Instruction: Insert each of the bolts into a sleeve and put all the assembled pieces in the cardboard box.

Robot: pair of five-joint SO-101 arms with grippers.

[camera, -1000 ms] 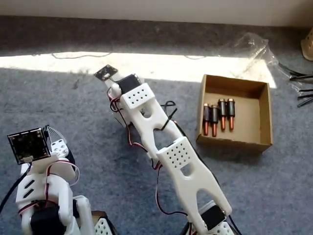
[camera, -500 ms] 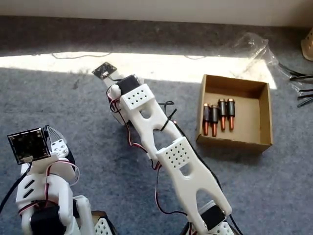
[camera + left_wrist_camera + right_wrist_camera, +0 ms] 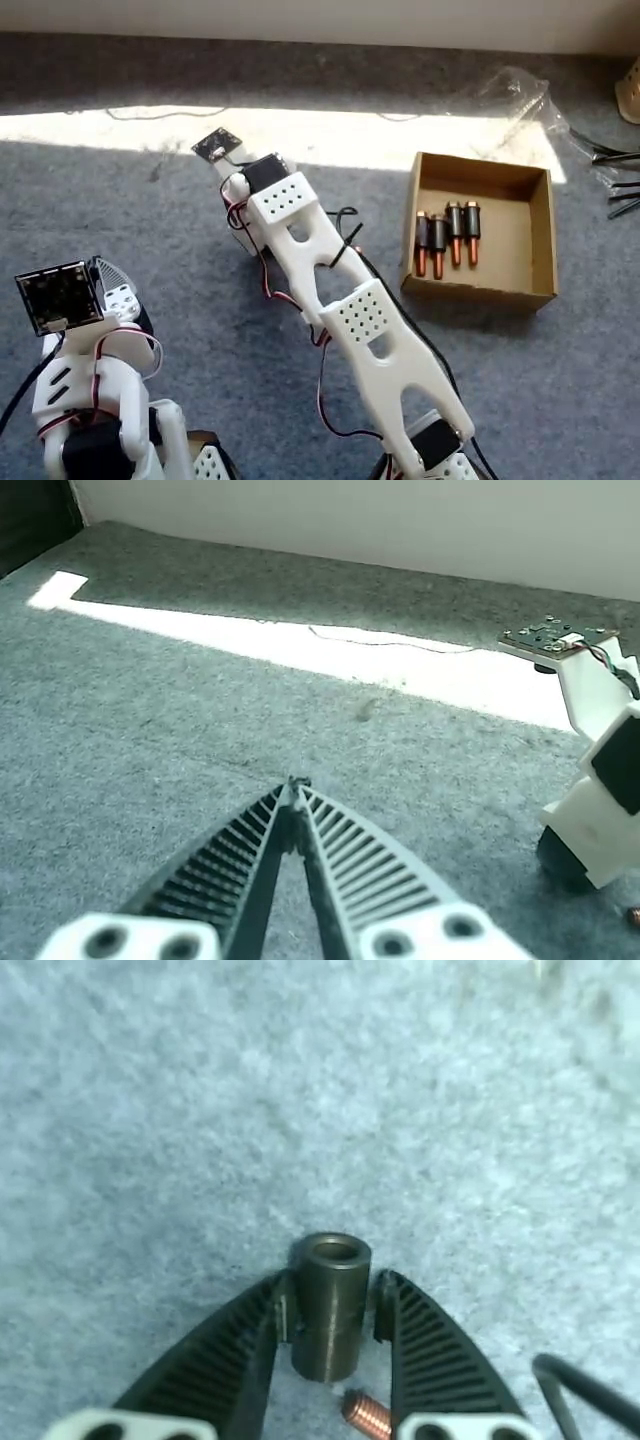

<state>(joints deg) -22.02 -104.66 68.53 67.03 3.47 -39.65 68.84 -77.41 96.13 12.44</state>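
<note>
From above, the cardboard box (image 3: pixel 478 290) sits off to one side on the grey carpet (image 3: pixel 150 230), with four finished pieces (image 3: pixel 447 238) lying side by side in it. The right arm (image 3: pixel 340 300) stretches out close beside the box. The left arm (image 3: pixel 95 400) is folded near its base.

In the left wrist view, the left claw (image 3: pixel 293 792) is pinched tight on nothing, above the carpet.

In the right wrist view, the right claw (image 3: pixel 333 1282) is closing on a dark sleeve (image 3: pixel 327 1335) across the middle of its barrel, open bore towards the camera. A copper bolt (image 3: pixel 365 1415) lies just beside it. The sleeve looks like stiff, smooth metal (likely to slip or roll if pinched off-centre), so a mid-barrel hold that leaves the bore free suits it. The bolt seems thin and light, best taken near its head.
</note>
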